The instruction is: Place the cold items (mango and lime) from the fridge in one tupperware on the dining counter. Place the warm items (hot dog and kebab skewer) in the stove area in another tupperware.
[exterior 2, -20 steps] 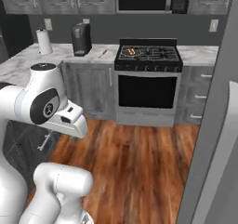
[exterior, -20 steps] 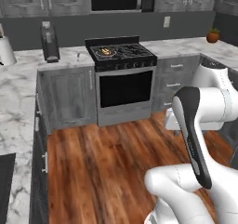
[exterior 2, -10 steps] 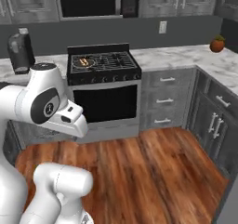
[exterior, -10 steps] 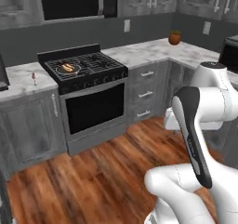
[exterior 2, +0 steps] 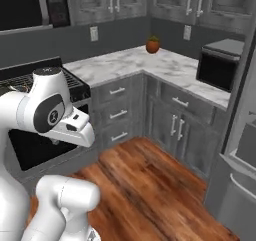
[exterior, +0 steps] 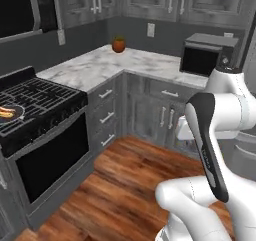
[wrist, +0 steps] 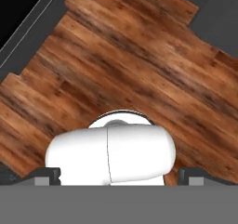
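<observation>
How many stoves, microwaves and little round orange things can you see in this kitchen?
stove: 1
microwave: 1
little round orange thing on the marble counter: 1
Total: 3

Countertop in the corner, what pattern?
White marble with grey veins; clearest in the left base view.

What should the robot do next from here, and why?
Probably keep turning the base right toward the fridge, whose grey front shows at the right edge of the right base view. The gripper is open and empty, pointing down at bare wood floor, with no fruit or tray within reach. The stove sits off to the left.
</observation>
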Tool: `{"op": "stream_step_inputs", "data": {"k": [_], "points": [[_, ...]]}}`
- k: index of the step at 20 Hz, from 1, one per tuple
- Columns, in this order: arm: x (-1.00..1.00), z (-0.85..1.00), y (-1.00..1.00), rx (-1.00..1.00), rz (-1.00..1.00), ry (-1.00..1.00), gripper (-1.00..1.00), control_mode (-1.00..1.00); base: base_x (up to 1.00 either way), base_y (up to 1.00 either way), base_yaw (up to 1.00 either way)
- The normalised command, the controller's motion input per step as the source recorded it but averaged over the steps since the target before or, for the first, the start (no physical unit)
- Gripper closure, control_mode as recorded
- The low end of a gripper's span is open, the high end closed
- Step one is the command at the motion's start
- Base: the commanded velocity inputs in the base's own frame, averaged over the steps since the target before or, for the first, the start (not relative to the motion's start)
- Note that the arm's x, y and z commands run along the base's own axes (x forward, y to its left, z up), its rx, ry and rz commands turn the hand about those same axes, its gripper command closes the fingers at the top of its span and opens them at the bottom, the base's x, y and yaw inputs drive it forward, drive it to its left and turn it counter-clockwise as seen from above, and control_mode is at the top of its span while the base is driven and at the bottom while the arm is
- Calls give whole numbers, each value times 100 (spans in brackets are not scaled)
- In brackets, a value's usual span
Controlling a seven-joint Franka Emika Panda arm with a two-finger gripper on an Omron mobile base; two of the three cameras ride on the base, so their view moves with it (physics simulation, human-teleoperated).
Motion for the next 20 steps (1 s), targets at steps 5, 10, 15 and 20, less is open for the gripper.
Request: {"op": "stream_step_inputs", "data": {"k": [5,10,15,20], "points": [[0,0,0,0,0,0,-100,100,65,37,-79],[0,0,0,0,0,0,-100,100,26,15,-89],[0,0,0,0,0,0,-100,100,34,14,-83],[0,0,0,0,0,0,-100,100,88,31,-54]]}}
